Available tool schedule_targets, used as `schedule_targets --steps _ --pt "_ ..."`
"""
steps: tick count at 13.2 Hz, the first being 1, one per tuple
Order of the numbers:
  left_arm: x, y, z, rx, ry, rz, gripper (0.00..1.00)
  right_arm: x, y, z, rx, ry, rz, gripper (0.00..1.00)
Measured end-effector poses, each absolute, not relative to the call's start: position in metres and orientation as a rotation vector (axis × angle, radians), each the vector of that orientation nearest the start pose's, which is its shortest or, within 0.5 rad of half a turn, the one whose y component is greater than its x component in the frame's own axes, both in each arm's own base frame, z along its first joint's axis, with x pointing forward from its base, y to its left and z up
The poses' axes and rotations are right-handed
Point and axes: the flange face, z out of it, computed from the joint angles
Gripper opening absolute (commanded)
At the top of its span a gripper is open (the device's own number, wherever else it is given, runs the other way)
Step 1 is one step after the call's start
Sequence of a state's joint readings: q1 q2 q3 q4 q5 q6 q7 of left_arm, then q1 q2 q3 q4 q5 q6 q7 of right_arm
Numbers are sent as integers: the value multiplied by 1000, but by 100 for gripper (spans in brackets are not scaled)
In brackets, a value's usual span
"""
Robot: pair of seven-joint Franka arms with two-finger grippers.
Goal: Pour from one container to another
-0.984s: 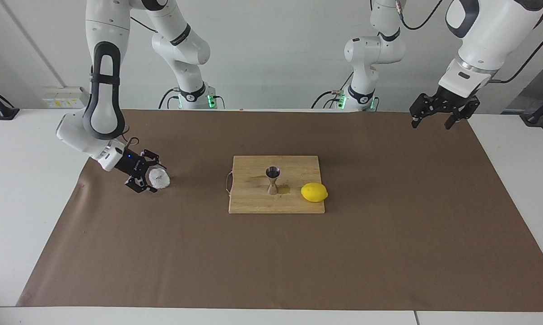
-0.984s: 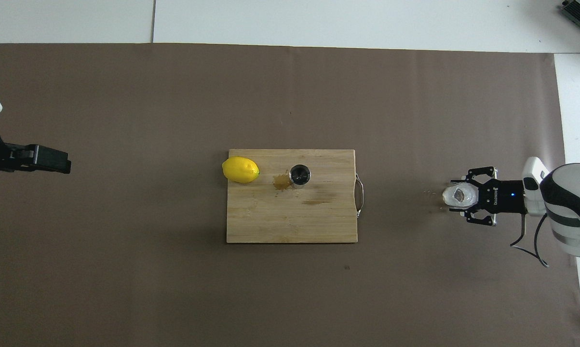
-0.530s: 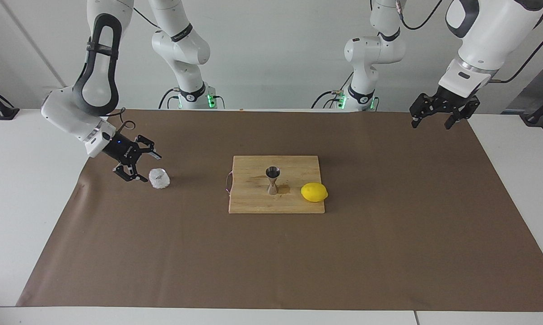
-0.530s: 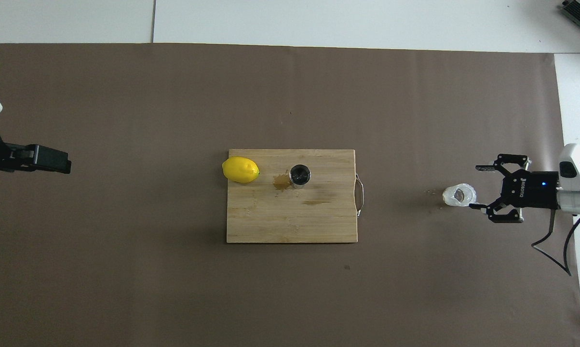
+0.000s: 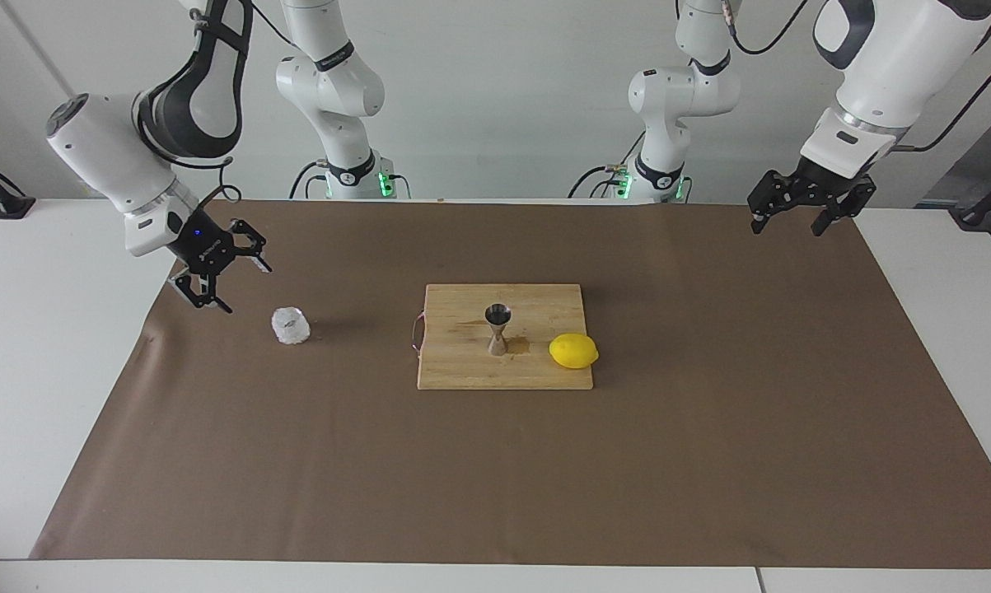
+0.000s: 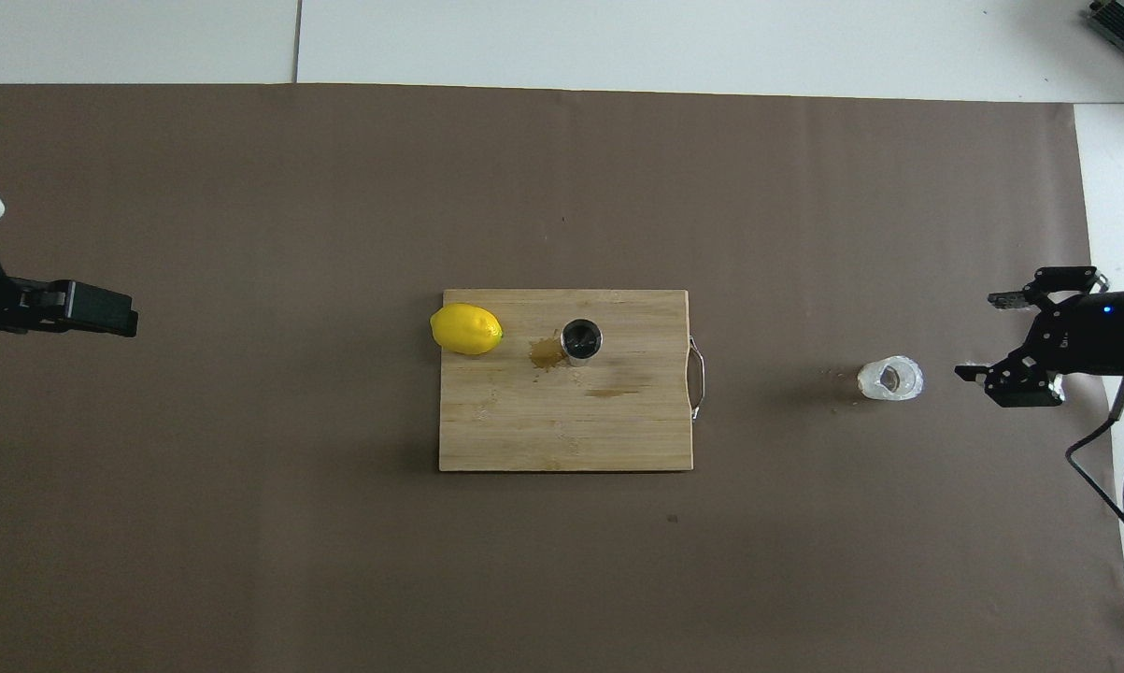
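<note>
Since 1 second ago, the right hand (image 5: pixel 225 284), already open around the glass cup (image 5: pixel 291 325), has lifted away from it toward the right arm's end of the table (image 5: pixel 17 346); it now hangs in the air with its fingers spread wide and nothing between them, clear of the cup. That cup stands upright by itself on the brown paper mat (image 5: pixel 495 478), well apart from the cutting board (image 5: pixel 470 371), toward the right arm's end. From overhead, the cup (image 6: pixel 889 379) shows a small dark patch inside, and the right hand (image 6: pixel 1008 336) sits just beside it, over the mat's edge.

On the wooden board the steel jigger (image 5: pixel 497 329) stands upright near the middle, with a lemon (image 5: pixel 573 351) beside it toward the left arm's end. A brownish wet stain (image 6: pixel 547 352) marks the board (image 6: pixel 562 421) between the jigger (image 6: pixel 581 339) and the lemon (image 6: pixel 466 328), touching the jigger's foot.

Over the middle of the mat's edge at its own end, the left hand (image 5: pixel 786 216) waits in the air, fingers open and empty; neither it nor the board's things have shifted.
</note>
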State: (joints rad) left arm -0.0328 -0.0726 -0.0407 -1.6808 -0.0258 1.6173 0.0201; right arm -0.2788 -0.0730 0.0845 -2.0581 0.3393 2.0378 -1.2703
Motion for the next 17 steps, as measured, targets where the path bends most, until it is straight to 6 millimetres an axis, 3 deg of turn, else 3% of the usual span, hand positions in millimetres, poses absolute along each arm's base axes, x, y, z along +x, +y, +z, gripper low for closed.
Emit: schedule_targets --steps 3,5,9,12,14,17 --pt "533 -43 616 -3161 146 -13 100 541 -58 517 -2861 -1039 -244 100" --pt "533 -43 616 -3161 146 -13 100 546 -34 542 -2987 -761 -206 100" --pt "533 -43 616 -3161 146 -13 100 546 21 581 -3107 -204 -151 100" --pt "533 -43 616 -3161 146 -13 100 541 60 611 -3141 0 -101 100" --pt "533 -43 616 -3161 146 -13 100 544 63 620 -3140 57 -77 100" --pt "533 -43 616 -3161 146 -13 100 548 55 616 -3141 84 -52 100"
